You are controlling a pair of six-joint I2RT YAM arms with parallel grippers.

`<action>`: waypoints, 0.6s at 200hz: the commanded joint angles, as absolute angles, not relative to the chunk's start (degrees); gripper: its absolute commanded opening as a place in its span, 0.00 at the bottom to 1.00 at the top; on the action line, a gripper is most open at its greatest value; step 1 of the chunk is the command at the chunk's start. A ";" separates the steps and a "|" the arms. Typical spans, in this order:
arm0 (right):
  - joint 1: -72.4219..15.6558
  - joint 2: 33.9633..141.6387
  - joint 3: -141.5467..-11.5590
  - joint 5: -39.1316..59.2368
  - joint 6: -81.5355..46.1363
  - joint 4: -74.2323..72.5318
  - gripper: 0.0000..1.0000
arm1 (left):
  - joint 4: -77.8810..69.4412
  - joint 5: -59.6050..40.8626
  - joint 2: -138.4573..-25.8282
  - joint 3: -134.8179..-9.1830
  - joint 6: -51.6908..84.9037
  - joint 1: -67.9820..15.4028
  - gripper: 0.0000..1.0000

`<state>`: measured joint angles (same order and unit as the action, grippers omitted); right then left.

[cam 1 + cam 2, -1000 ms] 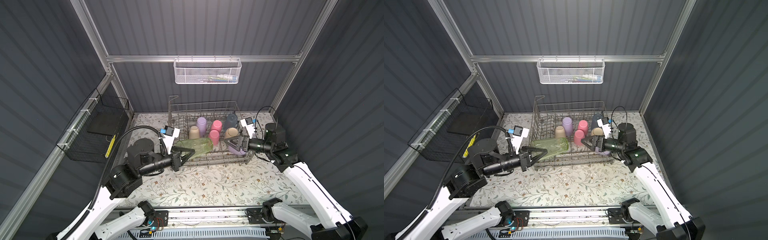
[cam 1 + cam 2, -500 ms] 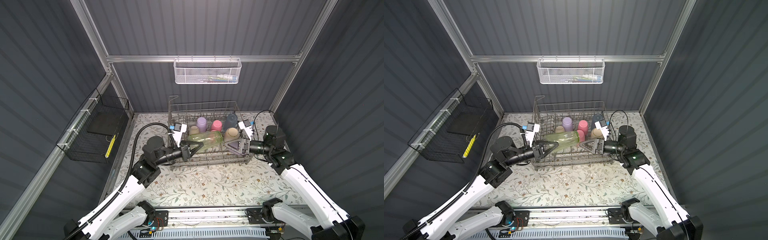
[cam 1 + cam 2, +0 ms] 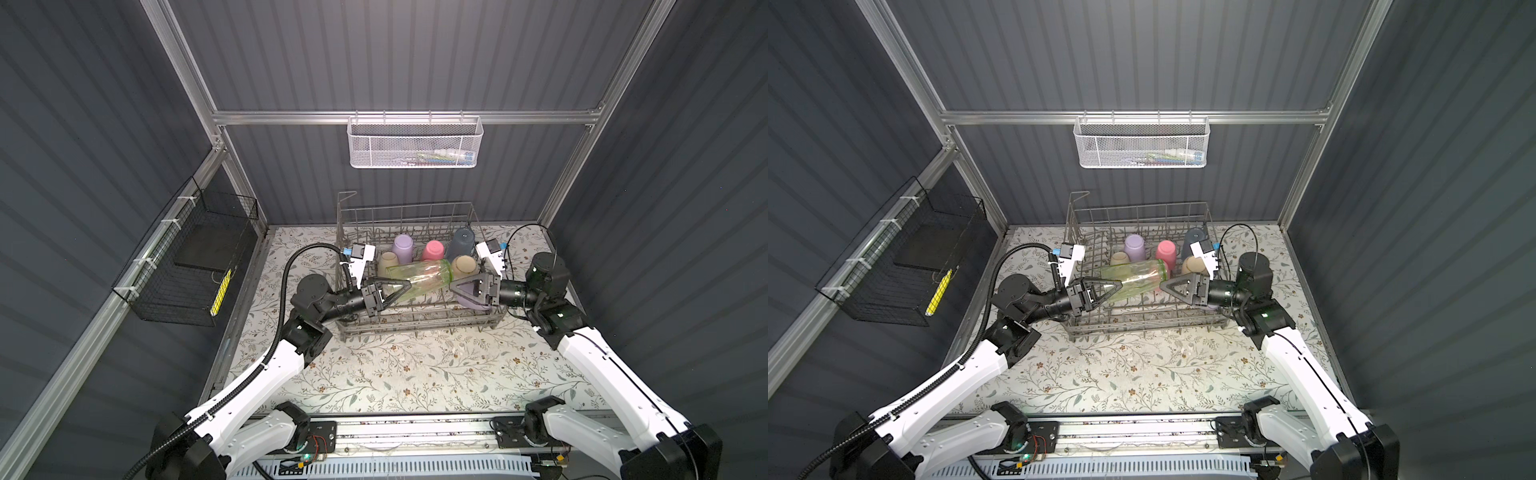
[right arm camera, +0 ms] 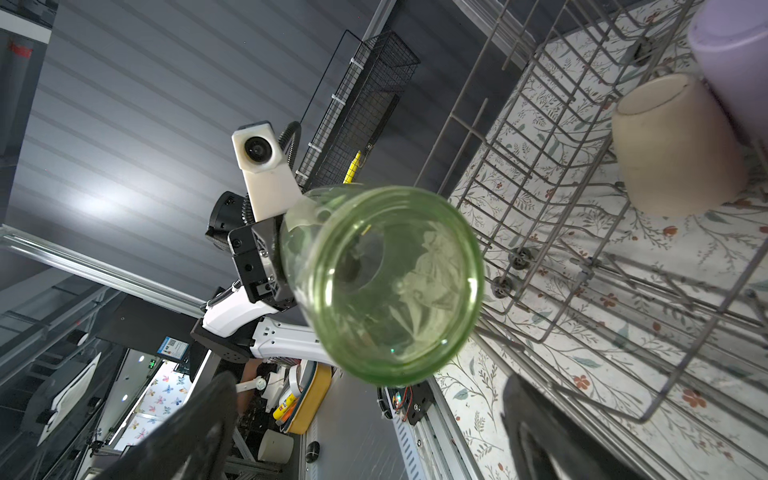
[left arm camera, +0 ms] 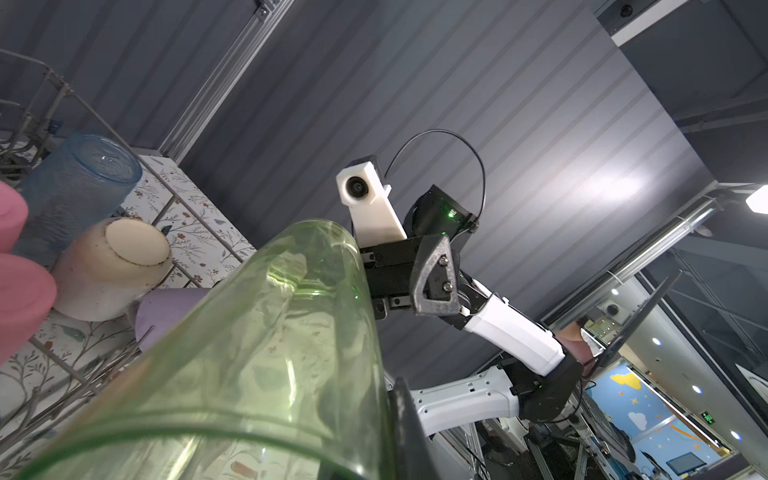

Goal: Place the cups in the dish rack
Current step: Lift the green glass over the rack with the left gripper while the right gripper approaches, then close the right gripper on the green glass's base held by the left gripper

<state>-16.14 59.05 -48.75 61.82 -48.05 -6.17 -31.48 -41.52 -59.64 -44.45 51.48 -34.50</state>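
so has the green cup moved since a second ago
Yes, the green cup shifted right and back, from the left edge of the dish rack to over its middle.

Rack [image 3: 405, 206] stands centred at the table's [image 3: 415, 374] back edge. Inside, back row: back-left cup [image 3: 403, 245], back-middle cup [image 3: 434, 249], back-right cup [image 3: 461, 243]. Before them: front-left cup [image 3: 388, 262], front-right cup [image 3: 464, 266]. Held cup [image 3: 424, 276] lies crosswise above the middle, left gripper [image 3: 405, 286] on its left end, right gripper [image 3: 453, 286] just beside its right end. Corner cup [image 3: 473, 305] lies at right front, under the right gripper.
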 commanded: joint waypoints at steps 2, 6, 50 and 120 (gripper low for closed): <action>-15.88 59.76 -47.83 63.41 -50.85 -11.16 0.99 | -37.23 -43.94 -59.71 -44.17 52.79 -34.54 0.00; -15.82 59.84 -47.73 63.50 -51.25 -11.84 0.99 | -37.46 -43.95 -59.81 -44.05 52.88 -34.54 0.00; -15.89 61.15 -48.08 63.55 -54.12 -15.89 0.99 | -40.46 -45.16 -61.22 -43.24 54.36 -34.54 0.00; -17.01 65.82 -48.60 65.51 -59.02 -23.19 0.98 | -43.12 -47.00 -63.64 -43.30 55.28 -34.54 0.00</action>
